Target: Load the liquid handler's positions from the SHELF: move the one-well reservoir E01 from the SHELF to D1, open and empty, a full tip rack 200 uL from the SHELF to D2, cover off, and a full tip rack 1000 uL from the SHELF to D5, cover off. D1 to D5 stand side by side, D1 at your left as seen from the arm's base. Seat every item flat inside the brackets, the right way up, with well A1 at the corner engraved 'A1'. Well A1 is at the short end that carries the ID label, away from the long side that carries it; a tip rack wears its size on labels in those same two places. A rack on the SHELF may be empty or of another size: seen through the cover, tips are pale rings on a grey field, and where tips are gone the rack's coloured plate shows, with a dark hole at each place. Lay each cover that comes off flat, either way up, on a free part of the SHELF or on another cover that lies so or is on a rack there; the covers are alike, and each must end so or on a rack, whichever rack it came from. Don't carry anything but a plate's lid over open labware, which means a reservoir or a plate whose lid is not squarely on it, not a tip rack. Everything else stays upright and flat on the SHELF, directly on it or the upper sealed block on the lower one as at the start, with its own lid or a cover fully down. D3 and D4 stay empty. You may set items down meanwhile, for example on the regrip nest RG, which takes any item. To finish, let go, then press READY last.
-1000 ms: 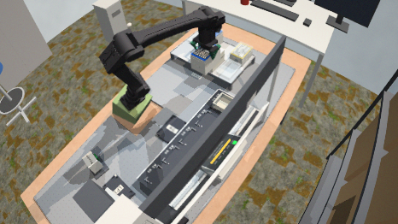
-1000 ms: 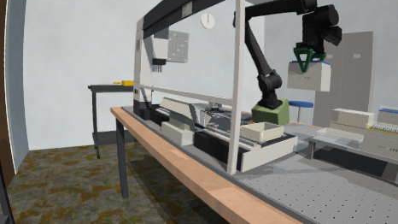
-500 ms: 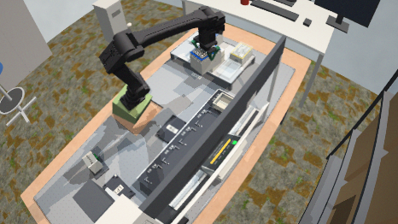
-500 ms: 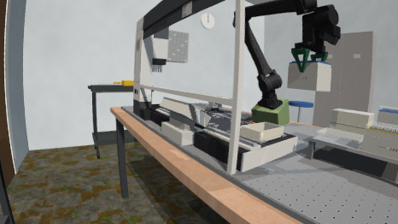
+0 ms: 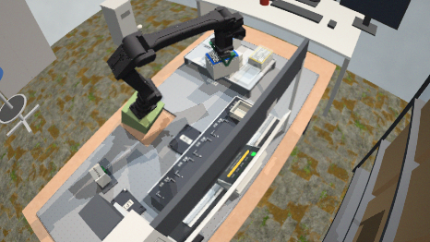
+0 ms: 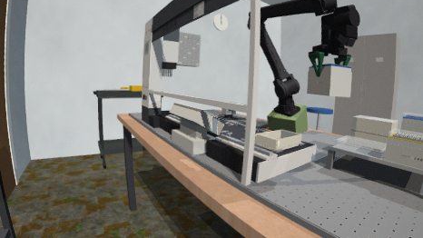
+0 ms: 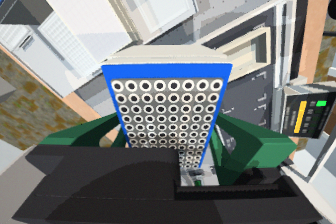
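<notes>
My gripper [image 5: 220, 54] [image 6: 329, 60] [image 7: 167, 111] is shut on a tip rack [image 5: 220, 65] [image 6: 329, 81] [image 7: 166, 107] with a blue plate and a white body. It holds the rack by its long sides, high in the air near the front edge of the shelf [image 5: 194, 58]. The rack has no cover, and pale tip rings fill every place that shows in the wrist view. A cream one-well reservoir [image 5: 241, 109] [image 6: 278, 137] [image 7: 248, 46] sits open at the near end of the dark deck [image 5: 198, 150].
On the shelf lie a clear cover [image 5: 245, 75] [image 6: 360, 143], a yellow-plated rack [image 5: 260, 55] [image 6: 408, 136] and a white covered box [image 6: 371, 124]. The handler's dark gantry beam [image 5: 268, 97] runs along the deck. A control panel [image 5: 240, 162] [image 7: 306, 110] has a green light.
</notes>
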Motion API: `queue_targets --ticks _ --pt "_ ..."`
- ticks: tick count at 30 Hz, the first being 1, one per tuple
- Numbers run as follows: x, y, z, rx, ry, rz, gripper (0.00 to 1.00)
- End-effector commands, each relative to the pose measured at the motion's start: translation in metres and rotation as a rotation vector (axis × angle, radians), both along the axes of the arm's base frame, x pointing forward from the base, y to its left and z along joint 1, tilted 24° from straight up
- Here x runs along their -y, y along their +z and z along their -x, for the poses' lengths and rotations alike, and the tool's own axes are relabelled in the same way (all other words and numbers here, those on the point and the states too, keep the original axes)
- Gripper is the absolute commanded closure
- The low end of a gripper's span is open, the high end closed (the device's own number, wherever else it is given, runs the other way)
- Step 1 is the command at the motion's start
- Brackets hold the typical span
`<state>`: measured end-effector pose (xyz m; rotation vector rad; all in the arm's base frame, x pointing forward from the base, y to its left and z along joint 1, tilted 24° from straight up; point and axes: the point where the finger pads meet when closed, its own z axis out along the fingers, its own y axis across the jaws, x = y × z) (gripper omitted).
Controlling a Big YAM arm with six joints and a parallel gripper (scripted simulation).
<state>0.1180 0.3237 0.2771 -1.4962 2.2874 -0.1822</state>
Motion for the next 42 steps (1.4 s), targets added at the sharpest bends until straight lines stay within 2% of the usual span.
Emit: queue_targets --ticks 1,12,16,42 --pt "-0.0078 0.0219 -0.0003 -0.004 -0.083 -0.090 1.00" --pt "-0.0077 0.0218 -0.0004 -0.032 -0.283 -0.178 1.00" --pt "-0.0078 0.0219 -0.0003 -0.032 -0.283 -0.178 1.00" --pt "-0.0075 0.0215 -0.0006 -0.095 -0.720 -0.367 1.00"
